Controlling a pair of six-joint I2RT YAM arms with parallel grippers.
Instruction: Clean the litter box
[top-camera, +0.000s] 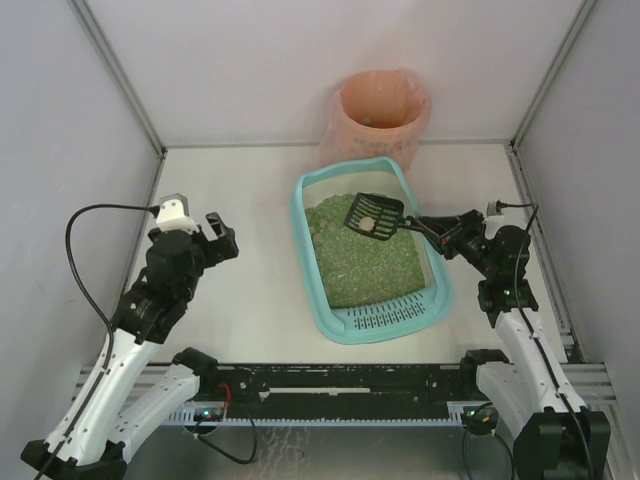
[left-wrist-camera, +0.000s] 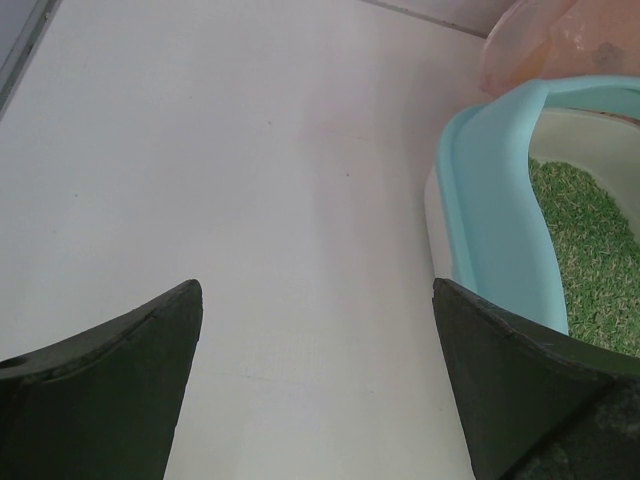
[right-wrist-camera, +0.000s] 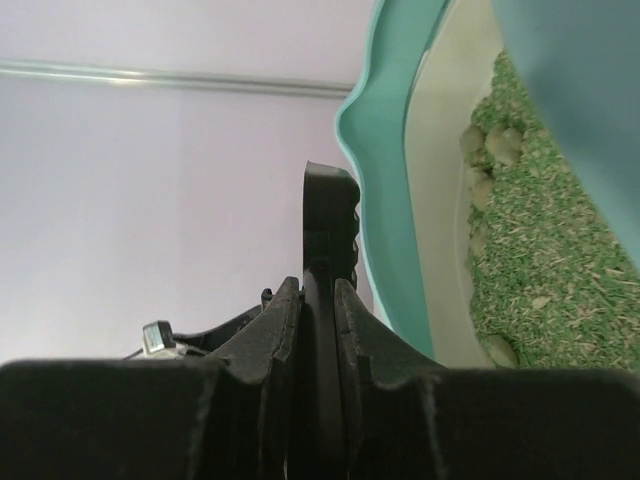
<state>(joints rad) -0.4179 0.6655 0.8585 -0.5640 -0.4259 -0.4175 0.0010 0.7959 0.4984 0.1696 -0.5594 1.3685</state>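
Black scoop (top-camera: 374, 216), handle clenched in right pincer (top-camera: 432, 231), head over litter box (top-camera: 390, 318) mid-frame, just left of that pincer; left pincer (top-camera: 222, 237) gaping, empty.

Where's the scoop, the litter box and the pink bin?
scoop (top-camera: 386, 209): top external view, on its black slotted head.
litter box (top-camera: 390, 317): top external view, on its slotted grate end.
pink bin (top-camera: 376, 140): top external view, on its bagged front wall.

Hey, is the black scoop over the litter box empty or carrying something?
Carrying something: the top view shows a tan clump sitting in the scoop, held by the right gripper over the litter box.
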